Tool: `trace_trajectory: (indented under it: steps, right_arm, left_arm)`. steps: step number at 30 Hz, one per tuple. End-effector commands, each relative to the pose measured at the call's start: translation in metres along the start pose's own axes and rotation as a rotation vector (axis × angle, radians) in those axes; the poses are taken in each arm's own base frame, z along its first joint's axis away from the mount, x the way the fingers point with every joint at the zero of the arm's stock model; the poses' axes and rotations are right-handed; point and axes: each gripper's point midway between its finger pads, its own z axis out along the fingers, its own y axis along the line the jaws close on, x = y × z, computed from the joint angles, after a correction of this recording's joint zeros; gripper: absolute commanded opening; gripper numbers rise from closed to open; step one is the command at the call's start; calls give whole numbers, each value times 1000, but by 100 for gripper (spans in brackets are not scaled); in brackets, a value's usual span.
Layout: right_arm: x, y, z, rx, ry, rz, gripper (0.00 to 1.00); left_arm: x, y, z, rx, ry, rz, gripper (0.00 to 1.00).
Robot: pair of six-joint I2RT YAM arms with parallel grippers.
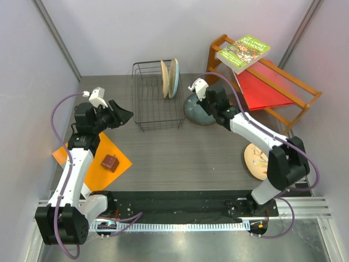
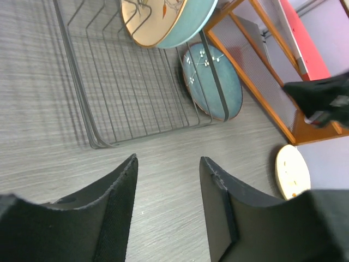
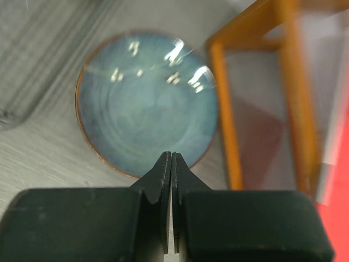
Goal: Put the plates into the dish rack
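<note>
The black wire dish rack (image 1: 157, 103) (image 2: 125, 87) holds two plates on edge at its right end, a tan one (image 1: 164, 79) (image 2: 148, 21) and a light-blue one (image 1: 174, 77) (image 2: 191, 23). A dark blue-grey plate (image 1: 193, 112) (image 2: 232, 90) (image 3: 147, 103) lies flat on the table just right of the rack. My right gripper (image 1: 208, 100) (image 3: 172, 154) is shut with nothing between its fingers, its tips well above that plate. Left of the rack, my left gripper (image 1: 122, 115) (image 2: 169, 159) hangs open over bare table. Another tan plate (image 1: 255, 158) (image 2: 292, 172) lies flat at the right, partly hidden by the right arm.
An orange wooden shelf (image 1: 272, 93) (image 3: 223, 109) stands at the back right, close to the blue-grey plate, with a green book (image 1: 242, 53) on top. An orange sheet (image 1: 95, 158) with a small brown block (image 1: 110, 162) lies at the left. Walls close in on both sides.
</note>
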Motion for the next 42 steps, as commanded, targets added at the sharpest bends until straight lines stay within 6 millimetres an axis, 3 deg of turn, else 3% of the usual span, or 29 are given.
trace_trajectory:
  steps: [1,5,7,10,11,13,15,19,28,32,34,38,42]
  right_arm:
    - [20,19,34,-127,53,9,4]
    - [28,13,77,-132,83,37,2]
    - [48,7,100,-130,131,74,1]
    - [42,-10,123,-121,109,91,1]
    - [55,-4,135,-134,138,88,1]
    - [61,-5,144,-148,150,79,1]
    - [75,7,150,-197,171,63,1]
    - [99,26,137,-281,226,20,1]
    - [161,57,73,-441,404,-58,1]
    - [180,68,40,-492,466,-65,1]
    - [192,76,24,-517,499,-75,1]
    - [193,89,-2,-543,512,-108,1]
    - [187,97,-7,-533,497,-100,2]
  left_arm:
    - [-1,-4,-1,29,10,15,43]
    - [-24,9,11,-13,-12,-10,34]
    - [-35,17,21,-33,-10,-17,32]
    - [-44,29,33,-57,-15,-11,31]
    - [-49,30,35,-64,-24,-4,31]
    - [-54,41,40,-95,-36,1,32]
    - [-63,49,41,-118,-57,-7,33]
    - [-80,63,46,-144,-82,-27,33]
    - [-106,93,81,-160,-70,-82,38]
    - [-105,109,104,-154,-48,-111,42]
    - [-95,121,119,-147,-7,-133,45]
    - [-95,132,140,-129,15,-145,46]
    - [-91,141,152,-123,26,-153,46]
